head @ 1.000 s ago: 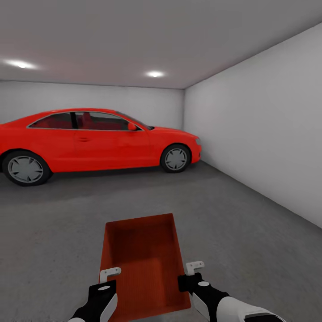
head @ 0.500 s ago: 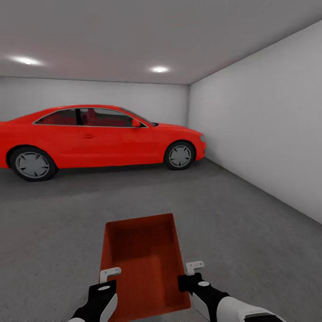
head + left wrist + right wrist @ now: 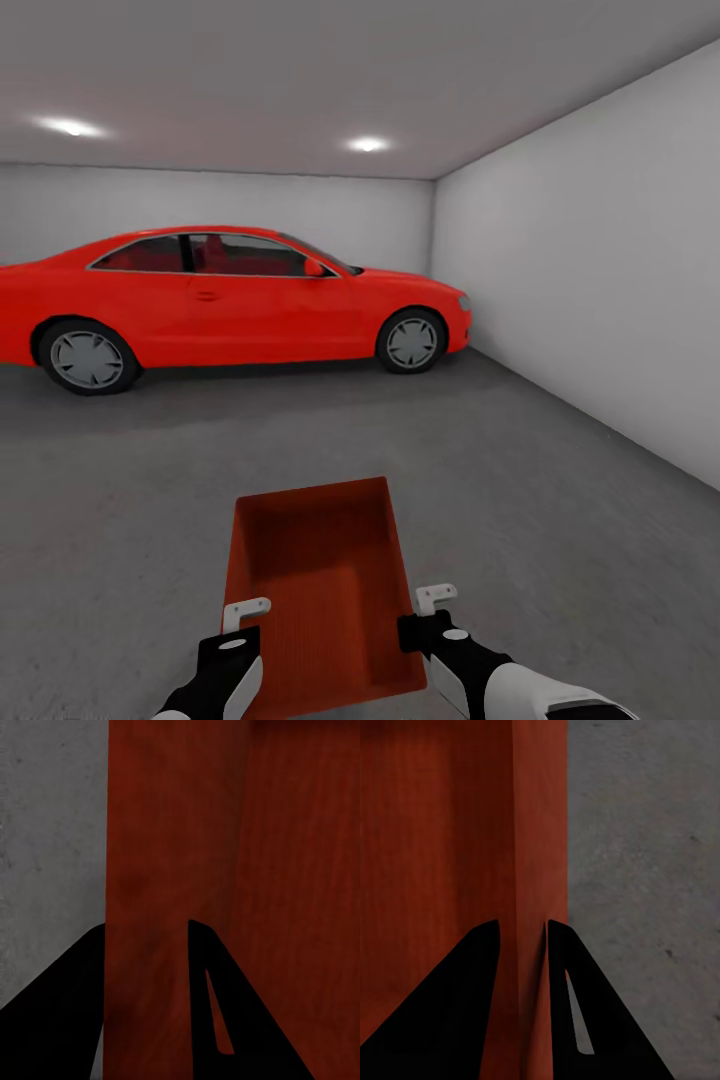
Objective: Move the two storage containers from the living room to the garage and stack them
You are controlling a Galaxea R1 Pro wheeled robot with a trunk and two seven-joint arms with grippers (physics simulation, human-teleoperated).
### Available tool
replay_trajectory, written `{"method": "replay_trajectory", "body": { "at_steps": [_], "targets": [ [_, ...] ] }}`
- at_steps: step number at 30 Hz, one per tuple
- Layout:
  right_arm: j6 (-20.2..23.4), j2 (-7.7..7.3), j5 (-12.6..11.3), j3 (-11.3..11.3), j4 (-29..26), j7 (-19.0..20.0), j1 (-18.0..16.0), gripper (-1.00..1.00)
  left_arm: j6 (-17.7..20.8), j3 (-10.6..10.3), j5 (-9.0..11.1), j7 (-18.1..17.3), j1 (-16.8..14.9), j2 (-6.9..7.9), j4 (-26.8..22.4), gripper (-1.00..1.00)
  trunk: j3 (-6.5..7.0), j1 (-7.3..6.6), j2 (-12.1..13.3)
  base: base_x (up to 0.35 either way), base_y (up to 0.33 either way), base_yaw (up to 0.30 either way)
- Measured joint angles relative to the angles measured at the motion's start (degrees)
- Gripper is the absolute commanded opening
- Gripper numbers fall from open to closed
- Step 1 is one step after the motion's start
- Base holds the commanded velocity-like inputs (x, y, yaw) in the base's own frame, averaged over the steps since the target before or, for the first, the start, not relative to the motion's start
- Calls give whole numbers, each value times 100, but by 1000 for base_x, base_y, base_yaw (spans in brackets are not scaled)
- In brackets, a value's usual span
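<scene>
Box (image 3: 318, 590) held out in front of me, orange-red, open at the top, ribbed inside, its long sides running away from me toward the red car (image 3: 235, 300). My left fingers (image 3: 246, 612) pinch the box's left wall; in the left wrist view the two dark fingers (image 3: 217, 1005) sit one on each side of that wall (image 3: 146, 907), one inside the box and one outside. My right fingers (image 3: 436, 598) pinch the right wall the same way; the right wrist view shows them (image 3: 457, 1005) pressed against the thin edge (image 3: 531, 870) from both sides. Both grips are near the box's near end.

Below the box, rough grey concrete floor (image 3: 560, 520). It shows beside the box wall in both wrist views; I cannot tell how high the box is above it.

Car stands side-on, well beyond the box's far end, nose pointing at the white side wall (image 3: 600, 280). Back wall (image 3: 240, 200) is behind the car. Two ceiling spotlights (image 3: 368, 145) are lit above the car.
</scene>
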Motion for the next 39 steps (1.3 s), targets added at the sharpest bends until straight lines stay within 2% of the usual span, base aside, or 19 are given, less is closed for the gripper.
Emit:
{"method": "replay_trajectory", "body": {
  "at_steps": [39],
  "targets": [
    [-1, 10, -18, 16, -6, -8, 0, -100, -8, -2, 8, -22, 0, 13, 0, -100, -341, 0, 0, 0, 0, 84]
  ]
}}
